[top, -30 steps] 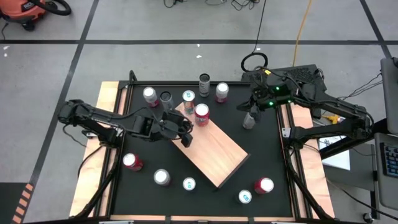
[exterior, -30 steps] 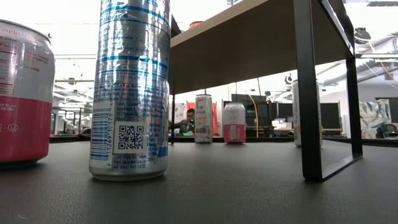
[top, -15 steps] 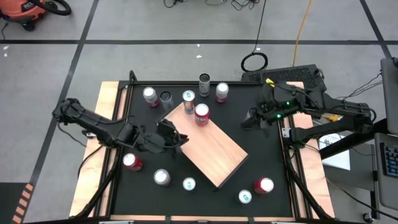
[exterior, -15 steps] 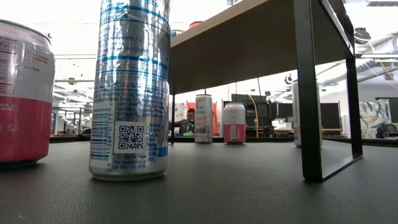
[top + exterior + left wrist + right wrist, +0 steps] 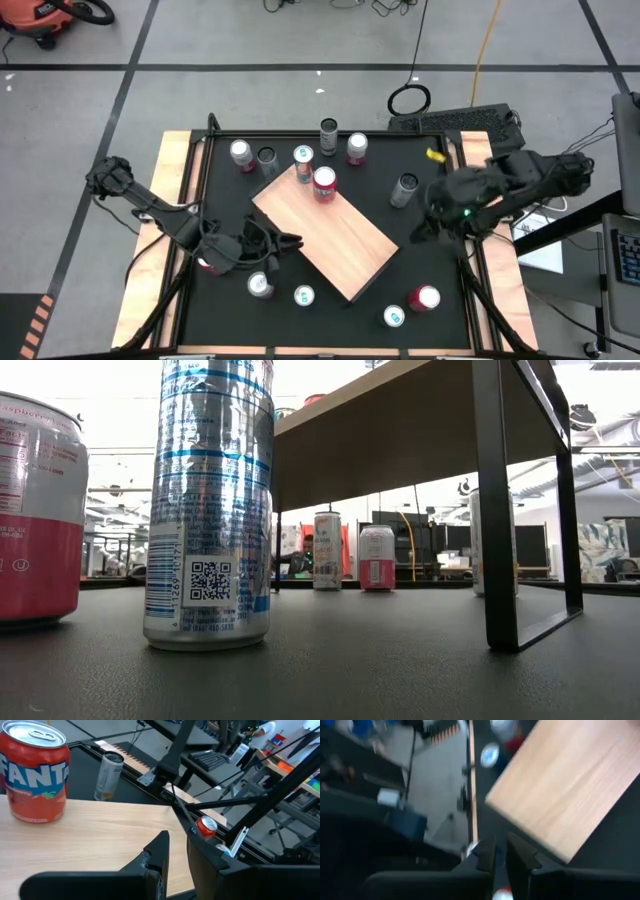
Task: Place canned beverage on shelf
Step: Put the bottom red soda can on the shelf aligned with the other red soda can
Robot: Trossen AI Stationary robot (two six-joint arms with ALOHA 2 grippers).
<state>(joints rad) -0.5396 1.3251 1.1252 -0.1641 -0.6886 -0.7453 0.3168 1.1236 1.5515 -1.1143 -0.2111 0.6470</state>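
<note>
the pale wooden shelf (image 5: 325,232) lies angled mid-table with an orange fanta can (image 5: 34,771) upright near its far end, the left gripper (image 5: 283,242) empty, fingers nearly together at its left edge, the right gripper (image 5: 499,856) likewise empty, narrowly parted, off right.

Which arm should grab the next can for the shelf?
Right, probably. Its end effector sits empty near the silver can; the left end effector is off by the shelf's edge.
</note>
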